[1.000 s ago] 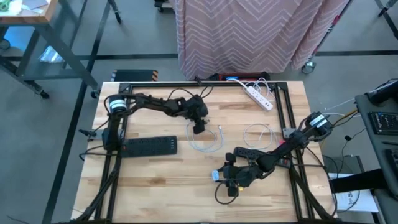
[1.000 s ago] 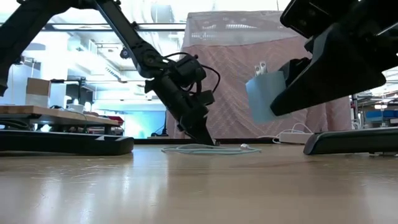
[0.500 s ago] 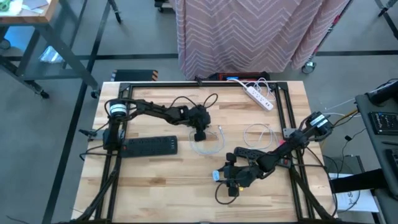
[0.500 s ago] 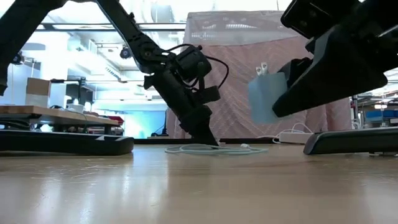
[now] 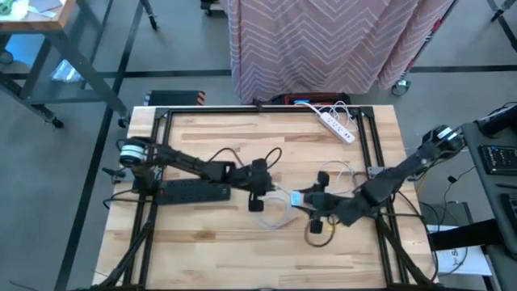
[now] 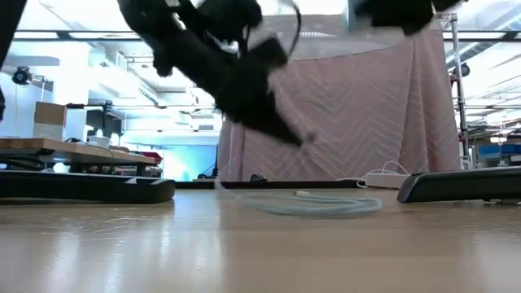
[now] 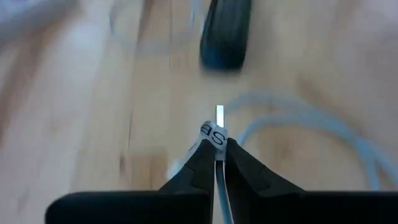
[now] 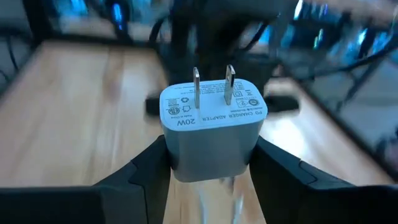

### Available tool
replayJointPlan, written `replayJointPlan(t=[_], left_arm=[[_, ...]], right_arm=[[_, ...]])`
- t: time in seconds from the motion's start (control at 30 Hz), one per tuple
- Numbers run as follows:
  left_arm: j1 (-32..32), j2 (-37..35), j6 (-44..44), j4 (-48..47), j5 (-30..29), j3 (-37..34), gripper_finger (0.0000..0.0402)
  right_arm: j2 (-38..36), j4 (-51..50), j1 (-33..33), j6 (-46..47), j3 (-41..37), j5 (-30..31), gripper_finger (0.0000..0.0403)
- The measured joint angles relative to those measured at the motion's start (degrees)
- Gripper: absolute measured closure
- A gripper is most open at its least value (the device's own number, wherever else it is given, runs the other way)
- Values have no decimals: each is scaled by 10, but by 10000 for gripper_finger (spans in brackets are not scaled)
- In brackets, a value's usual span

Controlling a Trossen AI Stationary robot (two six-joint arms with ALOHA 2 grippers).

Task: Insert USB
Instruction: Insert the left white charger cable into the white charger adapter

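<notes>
Left fingers [image 7: 205, 155] are being clenched on the cable's USB plug [image 7: 219, 118], tip poking forward so it can be pushed in; right fingers [image 8: 149, 168] are gripping the charger adapter [image 8: 211, 127], prongs facing the camera, port presumably turned toward the plug; only the high view is showing both meeting mid-table [image 5: 202, 242], cable [image 5: 279, 212] trailing.

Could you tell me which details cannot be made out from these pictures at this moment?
- Adapter USB port: right wrist view shows only its pronged face; the right claw covers the sides.
- Cable far end: too small in the high view.
- Background beyond the USB plug tip: blurred in the left wrist view, ahead of the shut left claw.
- Right claw in the low view: cut off by the top edge.
</notes>
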Motion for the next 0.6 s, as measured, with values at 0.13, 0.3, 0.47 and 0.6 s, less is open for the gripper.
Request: replayJointPlan(t=[0.13, 0.3, 0.47, 0.6], left_arm=[[-39, -29, 14, 70, -11, -3, 397], [-74, -83, 34, 121, -16, -1, 397], [-108, -121, 44, 197, -15, -1, 398], [-130, -121, 30, 274, -15, -3, 398]], right_arm=[[-33, 97, 3, -100, 0, -12, 232], [-43, 235, 7, -185, 0, -123, 232], [-41, 374, 5, -230, 0, -247, 232], [-35, 473, 3, -223, 0, -275, 232]])
